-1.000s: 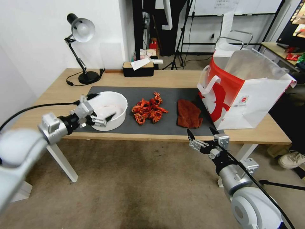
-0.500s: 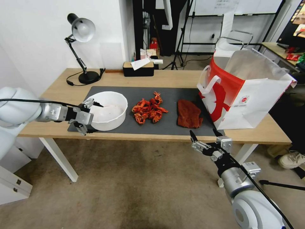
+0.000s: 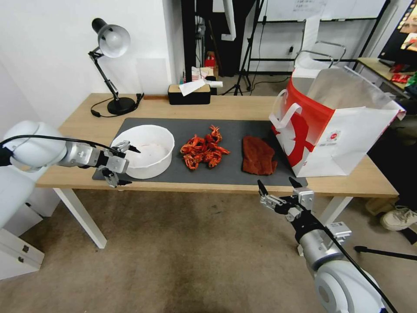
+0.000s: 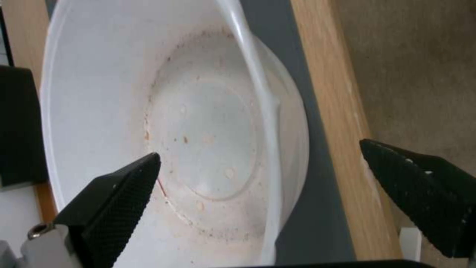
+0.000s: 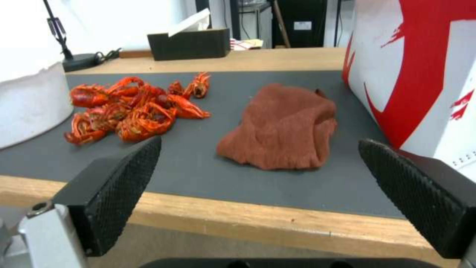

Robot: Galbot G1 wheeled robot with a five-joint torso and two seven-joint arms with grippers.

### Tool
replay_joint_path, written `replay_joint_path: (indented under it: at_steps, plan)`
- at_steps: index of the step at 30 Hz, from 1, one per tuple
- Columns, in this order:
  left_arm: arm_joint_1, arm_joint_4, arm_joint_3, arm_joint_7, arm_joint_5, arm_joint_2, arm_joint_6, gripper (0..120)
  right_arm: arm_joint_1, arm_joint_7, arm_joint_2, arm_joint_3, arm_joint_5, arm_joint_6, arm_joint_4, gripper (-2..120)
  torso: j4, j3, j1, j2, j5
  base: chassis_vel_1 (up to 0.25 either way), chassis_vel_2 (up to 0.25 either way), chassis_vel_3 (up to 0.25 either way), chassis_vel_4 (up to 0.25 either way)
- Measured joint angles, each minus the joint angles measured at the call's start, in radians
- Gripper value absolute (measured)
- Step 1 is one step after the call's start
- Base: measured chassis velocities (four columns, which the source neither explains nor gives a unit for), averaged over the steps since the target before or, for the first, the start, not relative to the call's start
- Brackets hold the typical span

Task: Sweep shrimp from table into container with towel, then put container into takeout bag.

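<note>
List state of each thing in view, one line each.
container: upright, empty, rim between open left gripper fingers
shrimp: piled on mat
towel: crumpled, untouched
takeout bag: upright, open
right gripper: open, hovering before table edge

White wall (image 3: 52, 65) on left, worn beige carpet (image 3: 182, 252) below. Black desk lamp (image 3: 110, 48) and black tissue box (image 3: 189, 93) at back; tripod stands (image 3: 245, 56) behind.

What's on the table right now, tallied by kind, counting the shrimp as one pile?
container: 1
shrimp pile: 1
towel: 1
takeout bag: 1
desk lamp: 1
tissue box: 1
Total: 6
</note>
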Motion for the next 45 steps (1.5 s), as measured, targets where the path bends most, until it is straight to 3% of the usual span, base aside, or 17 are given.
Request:
replay_joint_path:
  at_steps: [7, 11, 33, 34, 40, 41, 42, 44, 45]
  plan:
    - [-0.032, 0.036, 0.049, -0.001, 0.016, -0.015, -0.001, 95, 0.000, 0.007, -0.003, -0.001, -0.002, 0.004, -0.006, 100, -0.0001, 0.000, 0.000, 0.000, 0.0000, 0.000, 0.000, 0.000, 0.000]
    - [-0.048, 0.054, 0.070, -0.003, 0.017, -0.022, -0.001, 86, -0.005, 0.008, -0.004, -0.001, -0.002, 0.015, -0.012, 100, 0.0000, 0.000, 0.000, 0.000, 0.0000, 0.000, 0.000, 0.000, 0.000]
    - [-0.067, 0.078, 0.099, -0.003, 0.020, -0.016, -0.030, 6, -0.012, 0.008, 0.002, -0.008, -0.019, 0.022, -0.017, 100, 0.0000, 0.000, 0.000, 0.000, 0.0001, 0.000, 0.000, 0.000, 0.000]
    - [-0.061, 0.078, 0.093, -0.004, 0.019, -0.015, -0.036, 1, -0.012, 0.009, 0.002, -0.008, -0.019, 0.022, -0.017, 100, -0.0001, 0.000, 0.000, 0.000, 0.0000, 0.000, 0.000, 0.000, 0.000]
    - [-0.029, 0.075, 0.032, -0.025, 0.017, -0.002, -0.076, 0, -0.010, 0.011, 0.001, -0.011, -0.019, 0.022, -0.020, 100, -0.0003, 0.000, 0.000, 0.000, -0.0001, 0.000, 0.000, 0.000, 0.000]
    - [-0.015, 0.076, 0.002, -0.025, 0.016, 0.011, -0.108, 0, -0.008, 0.011, 0.001, -0.015, -0.020, 0.022, -0.021, 100, -0.0003, 0.000, 0.000, 0.000, 0.0000, 0.000, 0.000, 0.000, 0.000]
    - [-0.015, 0.076, 0.002, -0.025, 0.016, 0.011, -0.108, 0, -0.008, 0.011, 0.001, -0.015, -0.020, 0.022, -0.021, 100, -0.0003, 0.000, 0.000, 0.000, 0.0000, 0.000, 0.000, 0.000, 0.000]
    - [0.029, 0.070, -0.058, -0.022, -0.006, 0.044, -0.204, 0, -0.005, 0.011, 0.005, -0.023, -0.026, 0.022, -0.022, 100, 0.0003, 0.000, 0.000, 0.000, 0.0000, 0.000, 0.000, 0.000, 0.000]
    - [0.029, 0.070, -0.058, -0.022, -0.006, 0.044, -0.204, 0, -0.005, 0.011, 0.005, -0.023, -0.026, 0.022, -0.022, 100, 0.0003, 0.000, 0.000, 0.000, 0.0000, 0.000, 0.000, 0.000, 0.000]
